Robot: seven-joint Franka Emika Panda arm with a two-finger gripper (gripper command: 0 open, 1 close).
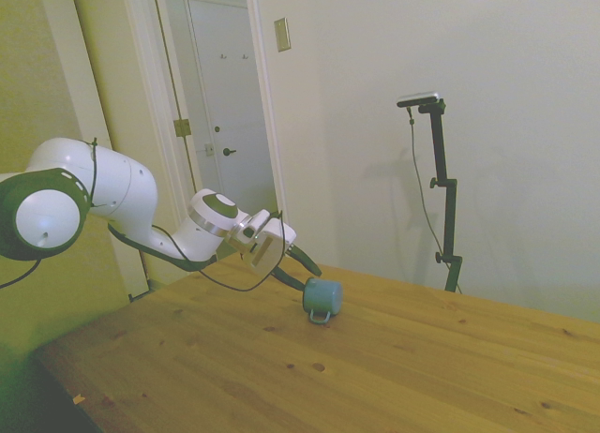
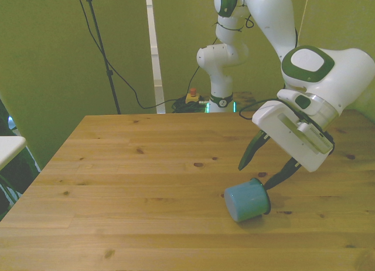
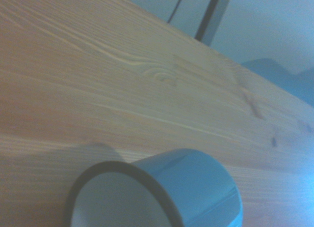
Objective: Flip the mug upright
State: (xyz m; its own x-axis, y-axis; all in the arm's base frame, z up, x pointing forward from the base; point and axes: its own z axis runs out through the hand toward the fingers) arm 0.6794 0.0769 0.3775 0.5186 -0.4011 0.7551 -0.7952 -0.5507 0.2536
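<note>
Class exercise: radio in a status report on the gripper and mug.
Gripper open, fingers straddling rim end. Small light blue-teal mug on its side on wooden table. Nothing in the way.

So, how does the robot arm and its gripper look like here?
The arm is glossy white, built of rounded segments, with dark green rings around its round joint caps. Thin black cables run along it. The gripper has a boxy white body and two slim dark fingers.

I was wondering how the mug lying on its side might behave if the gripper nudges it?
The mug is round-walled and on its side, so it would probably roll. Its glossy wall looks slippery. Its handle might stop the roll.
</note>
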